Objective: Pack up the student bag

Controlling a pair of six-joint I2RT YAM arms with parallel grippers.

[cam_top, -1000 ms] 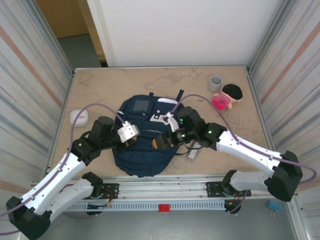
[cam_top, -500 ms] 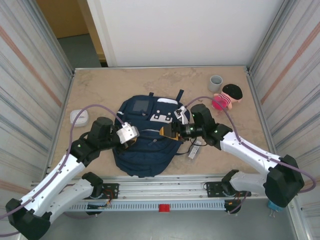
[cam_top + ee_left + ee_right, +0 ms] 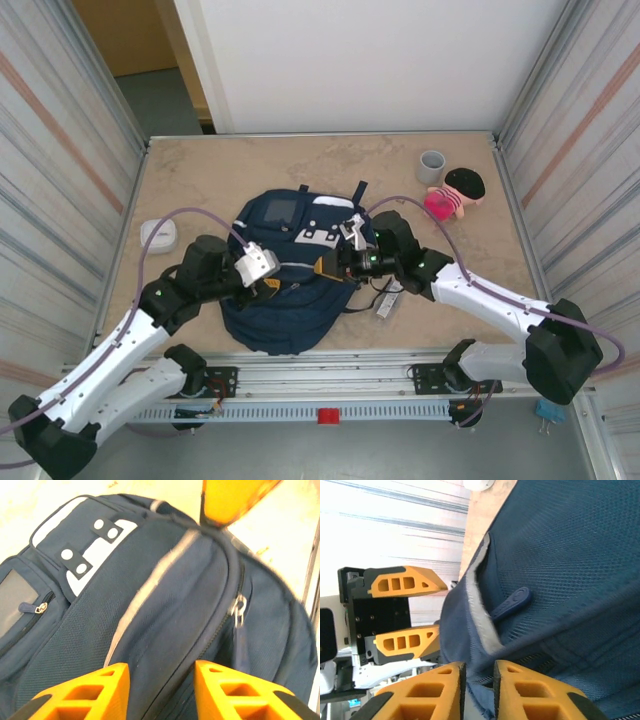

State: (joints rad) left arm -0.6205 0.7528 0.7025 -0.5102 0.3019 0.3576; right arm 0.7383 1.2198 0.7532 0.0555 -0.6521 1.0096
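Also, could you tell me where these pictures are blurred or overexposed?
Left wrist view: the table is washed out and the student bag smears toward its right edge. Right wrist view: the wall at upper left is blown white, while the bag's mesh is sharp. Top external view: evenly lit and sharp.

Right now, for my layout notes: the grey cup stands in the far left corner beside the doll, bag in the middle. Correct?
No: the grey cup stands in the far right corner beside the doll, with the student bag in the middle; the top external view shows it.
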